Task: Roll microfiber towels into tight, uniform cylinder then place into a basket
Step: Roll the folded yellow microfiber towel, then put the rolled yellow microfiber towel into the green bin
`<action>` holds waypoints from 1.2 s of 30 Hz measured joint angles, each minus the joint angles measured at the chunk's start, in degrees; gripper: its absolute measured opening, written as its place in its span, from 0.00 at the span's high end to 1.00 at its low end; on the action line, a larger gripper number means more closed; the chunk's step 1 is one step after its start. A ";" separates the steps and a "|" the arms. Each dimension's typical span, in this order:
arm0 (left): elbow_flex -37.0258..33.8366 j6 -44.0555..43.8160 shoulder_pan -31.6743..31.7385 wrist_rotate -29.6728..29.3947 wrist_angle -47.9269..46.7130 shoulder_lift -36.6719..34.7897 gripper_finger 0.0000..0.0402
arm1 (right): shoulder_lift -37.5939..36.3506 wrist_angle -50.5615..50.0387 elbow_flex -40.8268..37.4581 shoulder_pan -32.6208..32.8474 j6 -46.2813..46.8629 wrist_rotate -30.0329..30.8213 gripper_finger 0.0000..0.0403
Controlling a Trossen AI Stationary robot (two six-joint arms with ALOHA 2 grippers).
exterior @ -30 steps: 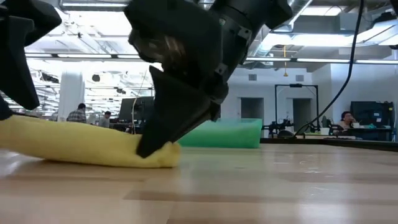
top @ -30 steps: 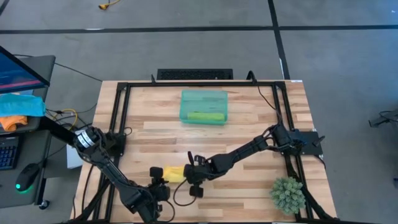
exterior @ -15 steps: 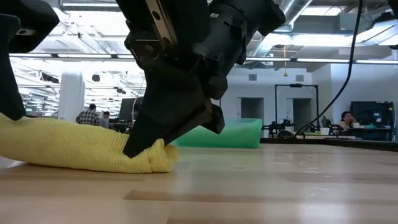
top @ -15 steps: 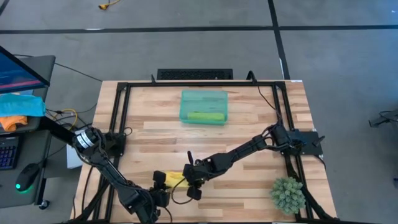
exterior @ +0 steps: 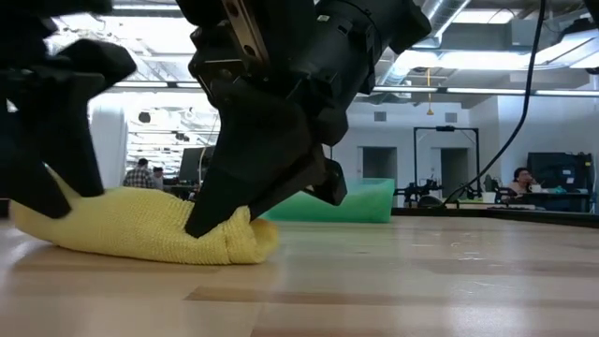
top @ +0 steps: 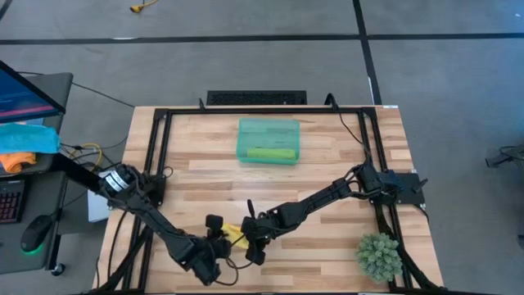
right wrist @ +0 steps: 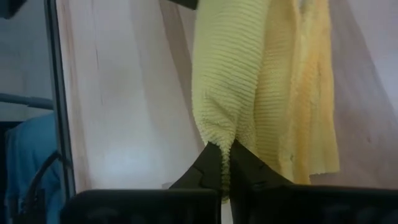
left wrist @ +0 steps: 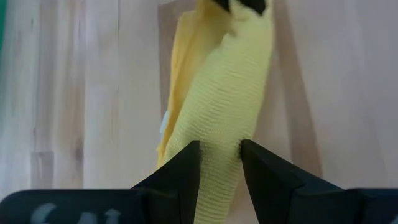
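Observation:
The yellow towel [top: 233, 236] lies near the table's front edge as a short, thick roll [exterior: 140, 229] resting on the wood. My left gripper [top: 218, 238] is part open over its left end, and my right gripper [top: 246, 236] is shut on its right end. The teal basket [top: 268, 129] stands at the far middle of the table. The rolled lime green towel [top: 270, 153] lies inside it. The basket also shows behind the arms in the low view [exterior: 360, 201]. My left gripper has its two fingers parted at the yellow roll's left end [left wrist: 217, 155]. The fingers slant down from the left and lie across the roll. The roll rests on the table. My right gripper pinches a fold at the roll's right end [right wrist: 224, 140] between its fingertips [right wrist: 210, 163]. It slants down from the table's right. That end [exterior: 239, 239] rests on the table, with a loose flap [right wrist: 311, 124] beside the roll.
A black frame rail [top: 160, 156] runs around the tabletop. A small green plant [top: 378, 256] stands at the front right corner. Blue and orange cloths [top: 24, 141] lie on a stand off the table's left. Bare wood lies between the towel and the basket.
My left gripper has shifted a little toward the table's right, still at the towel's left end. My right gripper has shifted a little toward the table's front. The yellow towel has been drawn together: it is shorter and thicker than before and still lies on the table.

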 joint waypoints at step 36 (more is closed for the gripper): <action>-5.51 -8.51 7.09 11.43 6.93 -0.24 0.72 | -3.27 -3.51 -0.17 0.25 -3.89 1.21 0.64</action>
